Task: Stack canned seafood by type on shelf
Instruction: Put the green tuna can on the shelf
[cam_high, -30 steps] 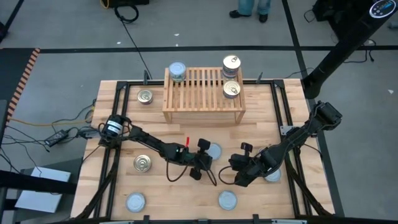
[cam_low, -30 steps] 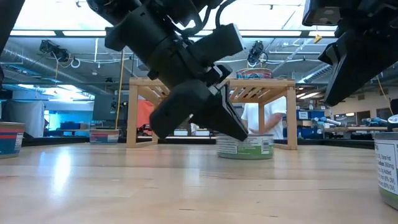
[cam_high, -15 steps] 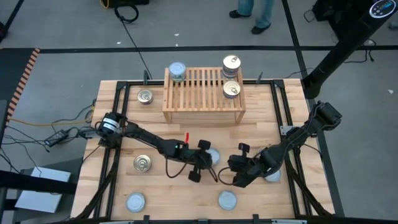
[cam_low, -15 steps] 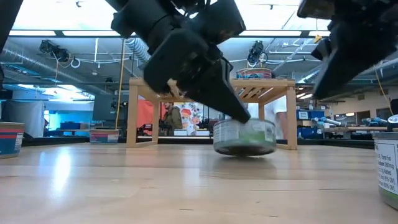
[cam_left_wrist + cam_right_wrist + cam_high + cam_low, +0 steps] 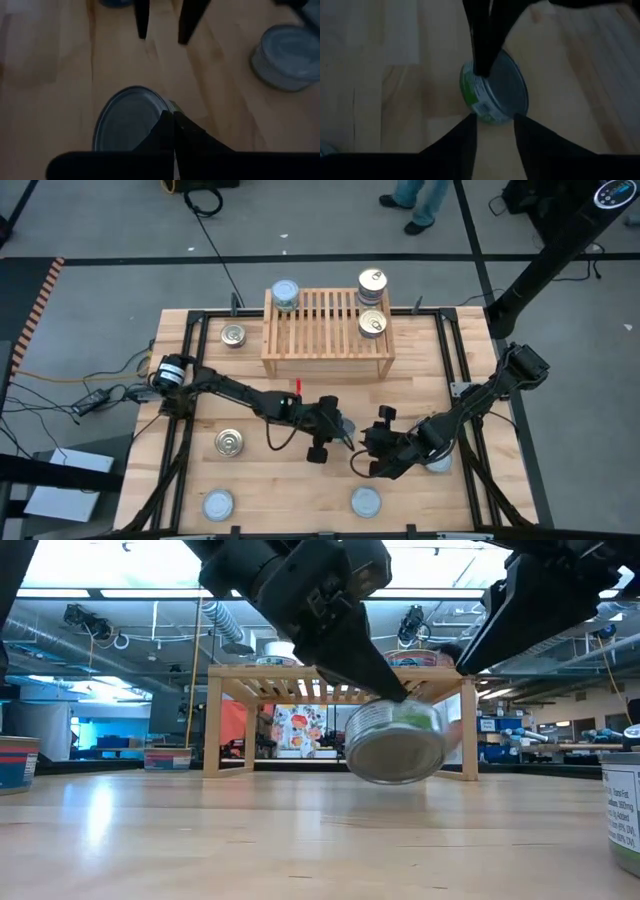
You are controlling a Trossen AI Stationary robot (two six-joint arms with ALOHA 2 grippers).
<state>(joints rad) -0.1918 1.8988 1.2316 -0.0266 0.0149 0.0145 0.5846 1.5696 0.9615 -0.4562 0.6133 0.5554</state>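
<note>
A short tin [image 5: 395, 740] with a silvery lid and a green label hangs tilted over the middle of the table, also visible as the tin [image 5: 495, 95] in the right wrist view. My left gripper [image 5: 340, 430] is shut on it. My right gripper [image 5: 495, 118] stands open just to the tin's right, its fingers above the tin's upper edge but apart from it. The wooden shelf [image 5: 327, 332] at the far side carries a silver-lidded tin [image 5: 285, 293], two stacked gold-lidded tins [image 5: 372, 282] and one more gold-lidded tin [image 5: 372, 323] on its slatted top. My left gripper pinches the tin's rim [image 5: 162, 103] between its two fingertips, at the tin's upper edge. The fingers [image 5: 481, 55] slant down onto it from above and from the table's left. The tin hangs tilted below them, one flat face [image 5: 392, 752] toward the near edge, seemingly clear of the table.
Loose tins stand on the tabletop: gold-lidded ones [image 5: 234, 334] [image 5: 229, 442] at the left, silver-lidded ones [image 5: 218, 504] [image 5: 366, 501] near the front edge, and one [image 5: 437, 461] under my right arm. A person's legs [image 5: 415, 195] show beyond the table.
My left gripper has risen and rolled while moving a little toward the table's right. The tin, standing flat a second ago, first tipped up on one edge and now hangs tilted off the table with a flat face toward the near edge.
</note>
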